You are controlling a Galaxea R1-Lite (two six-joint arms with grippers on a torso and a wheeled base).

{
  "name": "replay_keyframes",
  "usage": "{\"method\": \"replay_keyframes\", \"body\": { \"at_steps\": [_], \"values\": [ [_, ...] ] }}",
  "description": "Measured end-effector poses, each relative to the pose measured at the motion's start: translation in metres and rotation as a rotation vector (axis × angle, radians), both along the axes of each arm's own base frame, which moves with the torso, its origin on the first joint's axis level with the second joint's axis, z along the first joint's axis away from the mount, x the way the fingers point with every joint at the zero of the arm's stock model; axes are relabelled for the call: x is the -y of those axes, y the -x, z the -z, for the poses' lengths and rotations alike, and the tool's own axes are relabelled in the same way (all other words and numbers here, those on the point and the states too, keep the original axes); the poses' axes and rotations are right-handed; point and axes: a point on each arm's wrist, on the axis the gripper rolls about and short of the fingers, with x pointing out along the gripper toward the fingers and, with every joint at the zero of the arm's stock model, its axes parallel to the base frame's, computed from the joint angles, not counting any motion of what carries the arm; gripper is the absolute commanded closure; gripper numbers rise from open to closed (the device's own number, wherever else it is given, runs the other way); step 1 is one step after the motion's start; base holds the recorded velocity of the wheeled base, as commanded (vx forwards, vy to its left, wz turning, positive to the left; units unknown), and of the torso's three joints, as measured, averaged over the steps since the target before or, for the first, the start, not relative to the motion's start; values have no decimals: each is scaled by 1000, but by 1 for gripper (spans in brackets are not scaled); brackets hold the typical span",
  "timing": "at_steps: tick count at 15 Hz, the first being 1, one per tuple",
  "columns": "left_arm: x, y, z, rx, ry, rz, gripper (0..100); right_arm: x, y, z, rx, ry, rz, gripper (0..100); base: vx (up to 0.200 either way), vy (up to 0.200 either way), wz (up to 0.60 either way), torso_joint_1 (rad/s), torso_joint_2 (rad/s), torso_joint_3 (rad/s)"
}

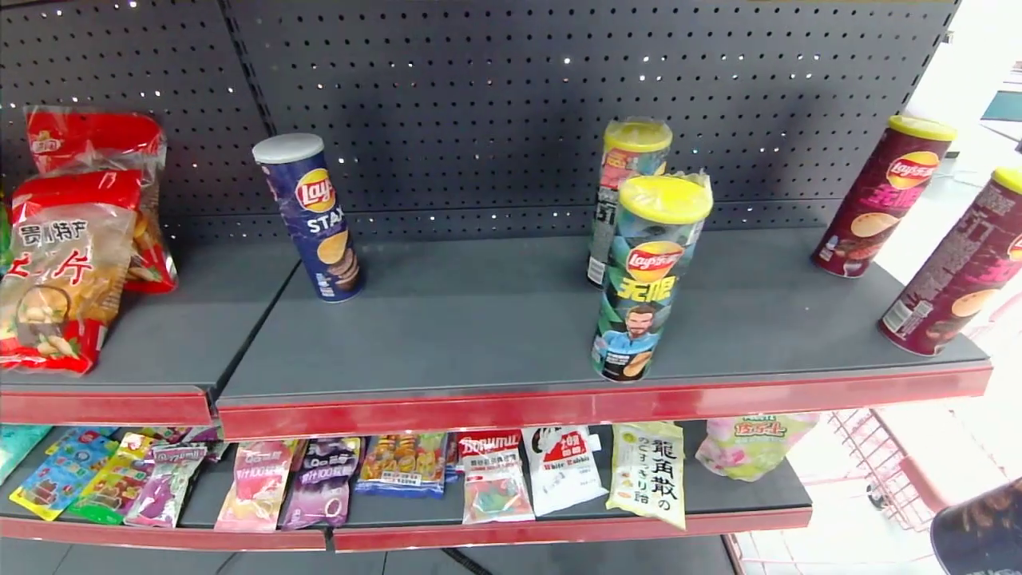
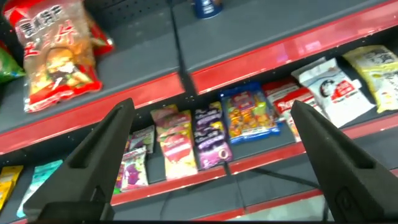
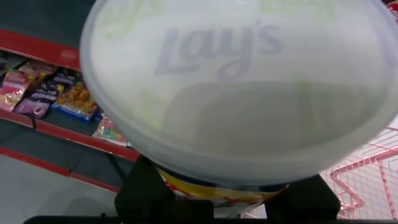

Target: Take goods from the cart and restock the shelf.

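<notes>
One chip can (image 3: 236, 93) held in right gripper (image 3: 224, 198).

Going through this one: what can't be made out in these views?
- Right wrist view: the held can shows its lid, which hides its body.
- Head view: the rear can is half hidden behind the front can.
- Head view: the cart is cut by the edge and the shelf; its contents are unseen.
- Head view: a dark shape in the corner, cut off, unidentifiable.
</notes>
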Motion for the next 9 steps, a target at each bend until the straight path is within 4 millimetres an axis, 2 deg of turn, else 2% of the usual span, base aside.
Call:
{"method": "replay_keyframes", "body": {
  "at_steps": [9],
  "values": [
    [0,2,0,15,-2,-5,0,0,-2,2,-19,-1,-7,100,0,200,0,1,3,4]
  ]
}}
